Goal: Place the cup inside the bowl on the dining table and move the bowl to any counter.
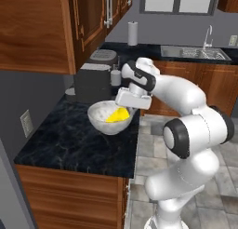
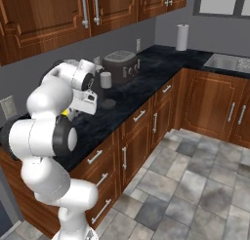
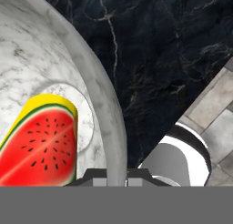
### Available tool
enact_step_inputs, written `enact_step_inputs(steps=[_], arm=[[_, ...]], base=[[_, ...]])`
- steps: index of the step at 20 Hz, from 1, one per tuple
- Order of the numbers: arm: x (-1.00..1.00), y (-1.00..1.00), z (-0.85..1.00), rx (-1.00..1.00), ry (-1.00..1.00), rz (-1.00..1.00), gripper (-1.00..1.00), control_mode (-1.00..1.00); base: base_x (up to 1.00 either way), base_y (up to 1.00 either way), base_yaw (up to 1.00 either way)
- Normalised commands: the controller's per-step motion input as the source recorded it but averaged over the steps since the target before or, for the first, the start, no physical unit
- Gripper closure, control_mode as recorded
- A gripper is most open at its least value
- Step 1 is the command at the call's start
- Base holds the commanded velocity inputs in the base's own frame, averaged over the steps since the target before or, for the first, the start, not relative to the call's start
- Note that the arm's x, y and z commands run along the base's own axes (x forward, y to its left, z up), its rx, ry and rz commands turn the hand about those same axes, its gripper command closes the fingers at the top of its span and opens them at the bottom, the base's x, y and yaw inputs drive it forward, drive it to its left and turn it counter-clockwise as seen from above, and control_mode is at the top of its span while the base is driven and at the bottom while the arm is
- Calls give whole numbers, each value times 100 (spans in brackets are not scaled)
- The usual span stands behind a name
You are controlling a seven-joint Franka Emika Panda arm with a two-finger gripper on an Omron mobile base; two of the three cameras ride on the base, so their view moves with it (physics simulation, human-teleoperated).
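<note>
You had jaws pinched narrow on near rim of bowl point(image 1: 109, 117), cup point(image 1: 118, 115) lying tilted inside it. Bowl sat on or just above black marble table point(image 1: 69, 139) by coffee machine point(image 1: 94, 81). Step judged: placing bowl. Next: confirm bowl rested flat, then open jaws, lift clear.

The claw's point(image 1: 131, 111) fingertips are hidden behind the bowl's point(image 1: 104, 122) rim in the left base view. The cup point(image 3: 38, 141) runs off the hand view's left edge. The arm point(image 2: 49, 117) covers the bowl in the right base view.
</note>
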Motion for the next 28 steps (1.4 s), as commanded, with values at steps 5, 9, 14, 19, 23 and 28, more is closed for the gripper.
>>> enact_step_inputs(steps=[5, 9, 14, 19, 23, 28], arm=[[6, 6, 0, 0, 0, 4, 100, -100], [0, 4, 0, 0, -1, 3, 100, -100], [-1, 3, -6, 0, -12, 1, 100, -100], [-10, 0, -14, 0, -12, 0, 100, -100], [0, 0, -28, 0, -1, 0, 100, -100], [0, 1, -29, 0, 0, 0, 100, -100]], base=[[0, 0, 0], [0, 0, 0], [0, 0, 0], [0, 0, 0], [0, 0, 0], [0, 0, 0]])
